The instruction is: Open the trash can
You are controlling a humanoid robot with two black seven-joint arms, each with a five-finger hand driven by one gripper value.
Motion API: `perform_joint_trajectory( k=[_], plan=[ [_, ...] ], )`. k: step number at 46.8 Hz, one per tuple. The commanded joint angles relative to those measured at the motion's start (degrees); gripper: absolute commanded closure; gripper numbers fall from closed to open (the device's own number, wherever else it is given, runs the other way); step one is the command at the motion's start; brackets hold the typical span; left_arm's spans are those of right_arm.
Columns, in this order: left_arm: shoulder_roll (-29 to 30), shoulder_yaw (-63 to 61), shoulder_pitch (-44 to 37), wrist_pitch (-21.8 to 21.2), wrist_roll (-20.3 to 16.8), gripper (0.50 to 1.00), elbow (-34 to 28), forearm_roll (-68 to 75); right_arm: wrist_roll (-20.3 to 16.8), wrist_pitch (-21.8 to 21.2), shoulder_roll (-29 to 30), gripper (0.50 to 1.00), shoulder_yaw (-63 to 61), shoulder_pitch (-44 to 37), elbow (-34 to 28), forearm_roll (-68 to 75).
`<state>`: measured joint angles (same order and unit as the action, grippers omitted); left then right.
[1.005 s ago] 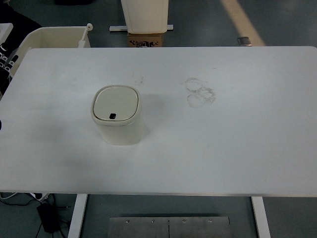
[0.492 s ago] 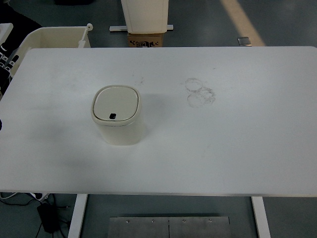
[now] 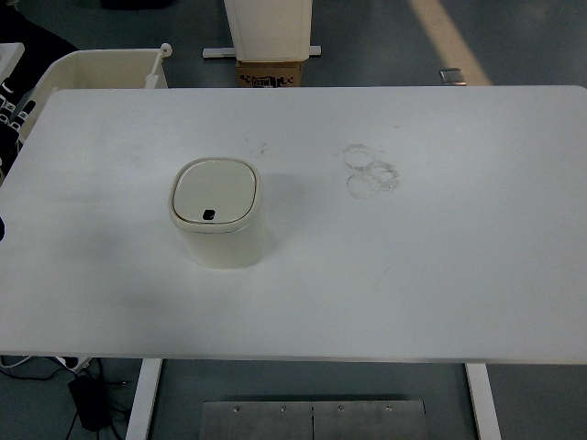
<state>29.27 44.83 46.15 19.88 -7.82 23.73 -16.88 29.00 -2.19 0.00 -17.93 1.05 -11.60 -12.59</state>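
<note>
A small cream trash can (image 3: 216, 213) with rounded corners stands upright on the white table (image 3: 413, 257), left of centre. Its lid (image 3: 215, 192) lies flat and closed, with a small dark button (image 3: 208, 215) near the front edge. Neither of my hands shows over the table. A tiny dark sliver (image 3: 2, 227) sits at the left picture edge, too small to identify.
Faint ring marks (image 3: 370, 170) stain the table right of centre. Beyond the far edge stand a cream bin (image 3: 101, 69), a cardboard box (image 3: 270, 71) and a white stand (image 3: 268, 27). Cables lie on the floor at the lower left (image 3: 55, 367).
</note>
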Motion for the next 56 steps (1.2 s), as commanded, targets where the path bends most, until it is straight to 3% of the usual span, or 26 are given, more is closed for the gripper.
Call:
perform_joint_trajectory(
  k=[1, 26, 32, 37, 43, 56],
  plan=[
    [0.0, 0.0, 0.0, -0.1, 0.0, 0.500, 0.0, 0.0, 0.0, 0.0, 0.0, 0.509, 0.0, 0.0, 0.0, -0.1],
    [-0.3, -0.6, 2.3, -4.7, 0.8, 0.500, 1.8, 0.3, 0.0, 0.1, 0.0, 0.509, -0.1, 0.0, 0.0, 0.0],
    [1.3, -0.7, 3.7, -8.5, 0.8, 0.500, 9.6, 1.4, 0.0, 0.1, 0.0, 0.509, 0.0, 0.0, 0.0, 0.0],
    [5.4, -0.7, 4.1, -12.3, 0.8, 0.500, 20.3, 3.8, 0.0, 0.1, 0.0, 0.509, 0.0, 0.0, 0.0, 0.0],
    [8.9, -1.4, 4.7, -13.5, 1.8, 0.500, 31.3, 8.3, 0.0, 0.1, 0.0, 0.509, 0.0, 0.0, 0.0, 0.0],
    [10.5, -11.2, 14.7, -12.5, 5.2, 0.500, 37.3, 14.0, 0.0, 0.1, 0.0, 0.509, 0.0, 0.0, 0.0, 0.0]
  ],
)
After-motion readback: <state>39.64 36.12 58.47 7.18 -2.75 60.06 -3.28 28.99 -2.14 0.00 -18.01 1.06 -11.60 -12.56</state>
